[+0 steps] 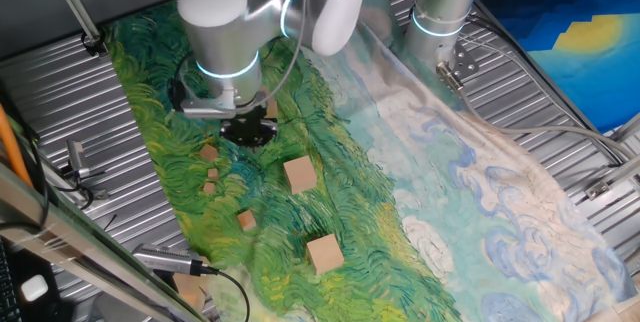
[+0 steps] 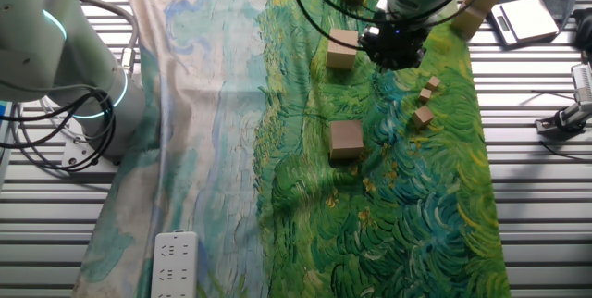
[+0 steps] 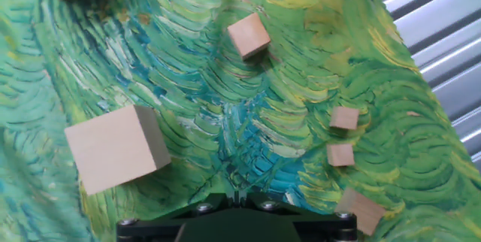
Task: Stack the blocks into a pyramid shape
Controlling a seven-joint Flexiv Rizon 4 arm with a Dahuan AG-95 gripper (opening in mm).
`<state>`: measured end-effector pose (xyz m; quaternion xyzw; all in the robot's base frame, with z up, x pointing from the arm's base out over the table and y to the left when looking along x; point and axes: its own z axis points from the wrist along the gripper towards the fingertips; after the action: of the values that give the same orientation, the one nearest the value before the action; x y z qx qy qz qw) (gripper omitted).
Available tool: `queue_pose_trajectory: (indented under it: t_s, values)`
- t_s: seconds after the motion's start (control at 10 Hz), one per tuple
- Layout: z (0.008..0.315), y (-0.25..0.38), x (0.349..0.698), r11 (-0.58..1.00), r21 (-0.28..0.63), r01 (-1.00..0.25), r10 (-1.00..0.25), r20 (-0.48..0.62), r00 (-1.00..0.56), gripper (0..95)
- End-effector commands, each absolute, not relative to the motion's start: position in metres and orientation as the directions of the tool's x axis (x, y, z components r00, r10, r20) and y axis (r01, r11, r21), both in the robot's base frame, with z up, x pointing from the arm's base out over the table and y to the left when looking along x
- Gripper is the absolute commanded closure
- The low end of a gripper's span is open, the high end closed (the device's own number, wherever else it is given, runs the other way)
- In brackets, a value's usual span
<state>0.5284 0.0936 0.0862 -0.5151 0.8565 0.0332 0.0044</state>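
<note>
Wooden blocks, plain tan cubes, likely light, rigid, smooth-faced: larger cube (image 3: 116, 148) at 9 o'clock of the tool (image 3: 234, 219) in the hand view, small ones (image 3: 344, 118) at 2 o'clock, loose on the painted cloth (image 1: 450, 212); grip opposite flat faces; tool's fingers are closed.

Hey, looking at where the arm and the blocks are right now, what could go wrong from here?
1. The cloth looks wrinkled, so a pyramid built on it may wobble.
2. The small blocks lie close together; closing on one may nudge its neighbour.
3. The end effector hangs low beside a block; a sideways move could knock it. Its fingers are closed.
</note>
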Motion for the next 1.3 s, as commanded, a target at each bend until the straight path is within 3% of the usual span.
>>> queue_pose_trajectory:
  t_s: [0.1,0.2,0.3,0.5,0.6,1.3]
  values:
    - [0.088,0.118,0.511,0.472,0.044,-0.881,-0.881,-0.027,-0.473,95.0]
    - [0.084,0.130,0.502,0.471,0.046,-0.881,-0.880,-0.039,-0.473,95.0]
    - [0.082,0.143,0.490,0.471,0.043,-0.881,-0.881,-0.042,-0.472,76.0]
    - [0.079,0.155,0.483,0.416,0.038,-0.909,-0.908,-0.046,-0.417,38.0]
    - [0.079,0.163,0.480,0.385,0.028,-0.922,-0.921,-0.054,-0.386,0.0]
    - [0.078,0.174,0.476,0.315,-0.003,-0.949,-0.947,-0.058,-0.315,0.0]
